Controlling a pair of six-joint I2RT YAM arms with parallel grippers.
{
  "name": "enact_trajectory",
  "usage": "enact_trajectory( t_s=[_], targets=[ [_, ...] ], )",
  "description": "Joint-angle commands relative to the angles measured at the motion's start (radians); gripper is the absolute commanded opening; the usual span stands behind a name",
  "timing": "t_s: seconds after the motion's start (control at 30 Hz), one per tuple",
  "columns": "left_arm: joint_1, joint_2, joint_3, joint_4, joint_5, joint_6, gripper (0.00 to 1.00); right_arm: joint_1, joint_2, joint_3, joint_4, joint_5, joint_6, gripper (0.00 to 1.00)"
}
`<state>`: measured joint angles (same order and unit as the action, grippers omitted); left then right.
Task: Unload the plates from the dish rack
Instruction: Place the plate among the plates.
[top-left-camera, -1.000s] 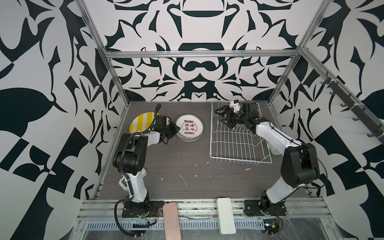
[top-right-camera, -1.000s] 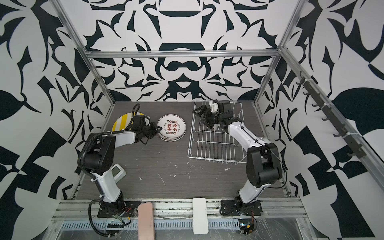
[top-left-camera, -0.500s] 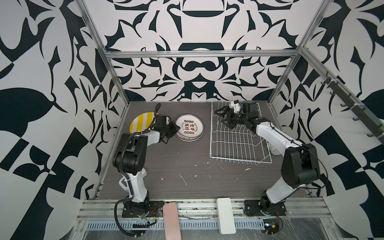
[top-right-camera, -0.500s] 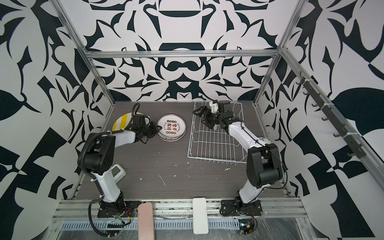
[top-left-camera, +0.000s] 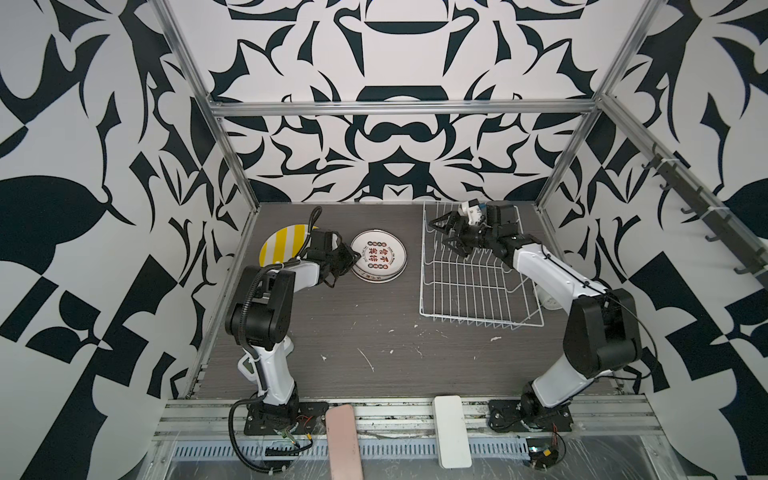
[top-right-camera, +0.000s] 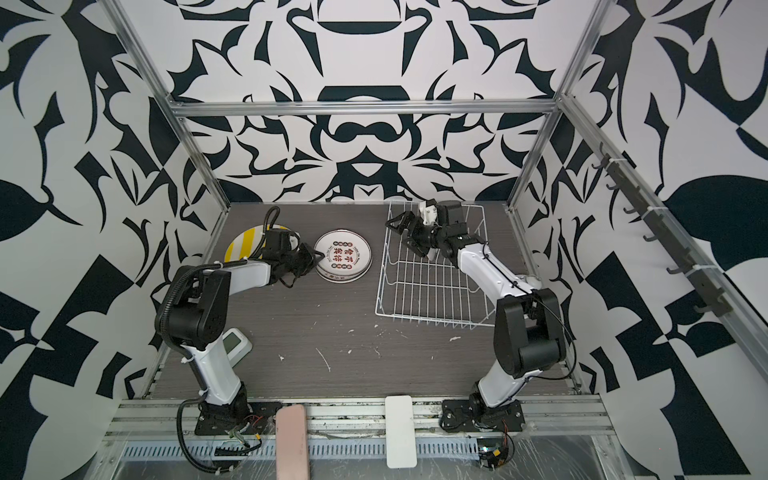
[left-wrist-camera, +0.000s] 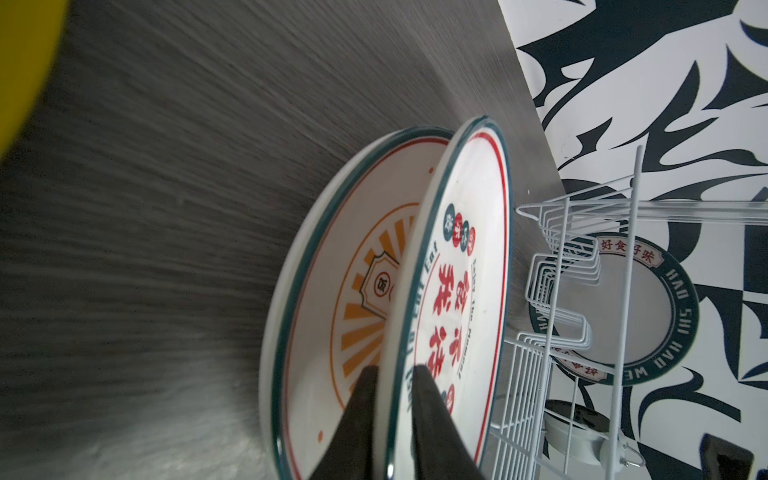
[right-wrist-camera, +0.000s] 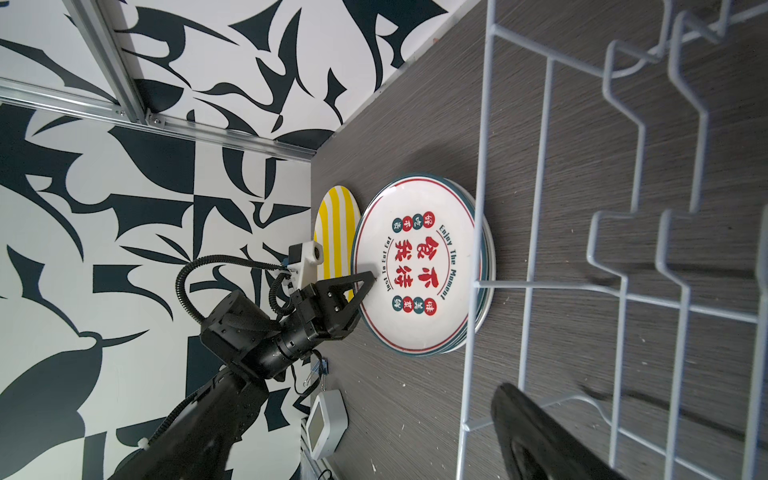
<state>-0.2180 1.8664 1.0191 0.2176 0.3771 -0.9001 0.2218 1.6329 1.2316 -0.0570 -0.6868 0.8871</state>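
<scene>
A stack of small plates (top-left-camera: 380, 257) (top-right-camera: 345, 255) lies flat on the table left of the dish rack (top-left-camera: 482, 324) (top-right-camera: 432, 320). The top plate (left-wrist-camera: 469, 270) (right-wrist-camera: 415, 266) carries red characters, and under it is one with an orange sunburst (left-wrist-camera: 357, 299). My left gripper (left-wrist-camera: 395, 374) (top-left-camera: 349, 258) is shut on the top plate's near rim, one finger under it and one over. The yellow-striped plate (top-left-camera: 282, 245) (right-wrist-camera: 332, 232) lies beside the stack. A dark-green-ringed plate (left-wrist-camera: 665, 311) stands upright in the rack. My right gripper (top-left-camera: 446, 236) (top-right-camera: 409, 237) hangs open over the rack's far left corner.
A white alarm clock (top-left-camera: 550, 299) (left-wrist-camera: 577, 440) sits just right of the rack, under the right arm. A small white timer (top-right-camera: 237, 343) (right-wrist-camera: 326, 419) lies by the left arm's base. Pink (top-left-camera: 343, 440) and white (top-left-camera: 451, 430) slabs rest on the front rail. Patterned walls close three sides.
</scene>
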Motion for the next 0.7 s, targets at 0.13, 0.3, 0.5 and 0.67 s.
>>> enact_trajectory(
  t_s=[0.13,0.3,0.5,0.67],
  targets=[
    [0.002,-0.016,0.035,-0.004,0.031,0.005,0.23,-0.004,-0.055,0.039,0.007,0.007,-0.016,0.99],
    [0.003,-0.028,0.025,-0.009,0.034,0.007,0.26,-0.004,-0.06,0.037,0.007,0.01,-0.017,0.99],
    [0.003,-0.04,0.035,-0.053,0.032,0.03,0.32,-0.004,-0.059,0.036,0.011,0.005,-0.011,0.99],
    [0.002,-0.043,0.05,-0.09,0.029,0.043,0.41,-0.005,-0.074,0.032,0.011,0.007,-0.013,0.99]
  ],
)
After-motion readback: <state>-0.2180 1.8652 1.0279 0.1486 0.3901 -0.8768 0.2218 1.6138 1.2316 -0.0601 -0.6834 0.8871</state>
